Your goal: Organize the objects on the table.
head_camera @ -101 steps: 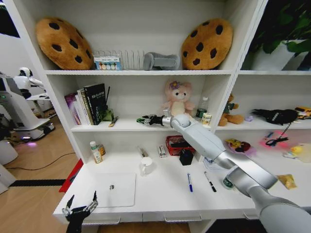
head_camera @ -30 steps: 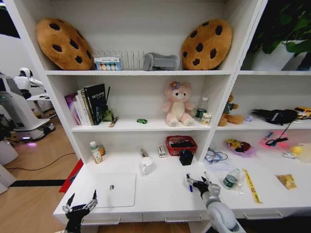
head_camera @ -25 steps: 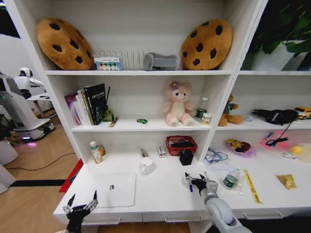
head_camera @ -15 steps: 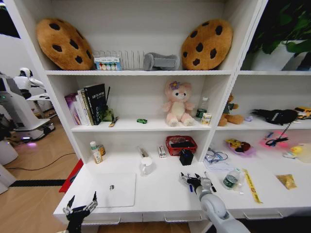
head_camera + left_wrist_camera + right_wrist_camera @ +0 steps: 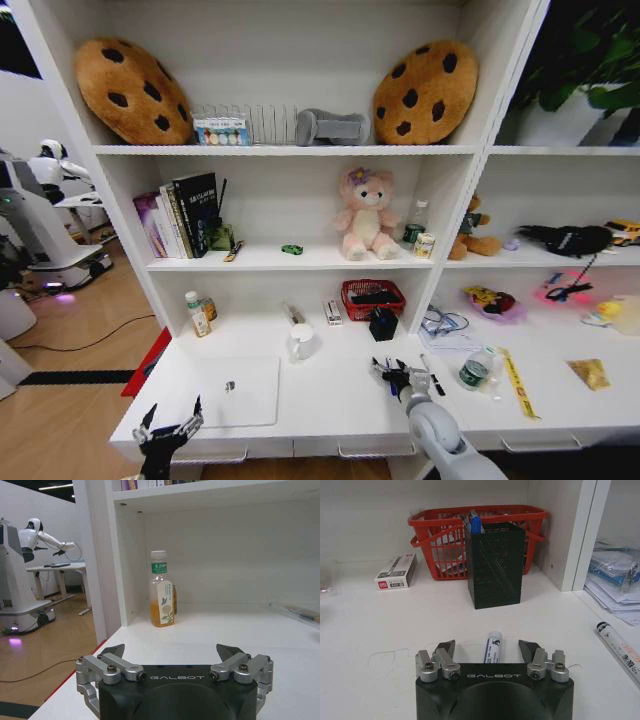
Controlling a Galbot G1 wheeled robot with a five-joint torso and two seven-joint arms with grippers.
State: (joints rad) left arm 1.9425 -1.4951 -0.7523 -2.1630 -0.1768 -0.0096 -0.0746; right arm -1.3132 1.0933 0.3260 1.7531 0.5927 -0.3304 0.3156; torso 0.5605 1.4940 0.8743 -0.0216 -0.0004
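- White shelving is joined to a long white worktop [image 5: 330,405], and wooden floor is seen beyond the worktop's left end.
- Bare surface is left between the silver laptop [image 5: 232,391] and the blue pen [image 5: 391,385]; more bare surface is seen along the front edge.
- The right hand [image 5: 391,372] is held low over the worktop, its fingers spread apart, with the blue pen [image 5: 491,647] lying between them, not gripped.
- A black mesh pen cup [image 5: 494,565] is seen just ahead, with a blue-capped pen standing in it; a red basket [image 5: 445,535] stands right behind, its contents hard to make out.
- A black pen [image 5: 433,381] lies just beside the blue one, and a yellow ruler-like strip [image 5: 517,383] lies further right.
- The left hand [image 5: 167,432] is parked at the worktop's front left corner, fingers apart, holding nothing.
- A bottle of amber drink [image 5: 161,591] stands by the shelf wall.
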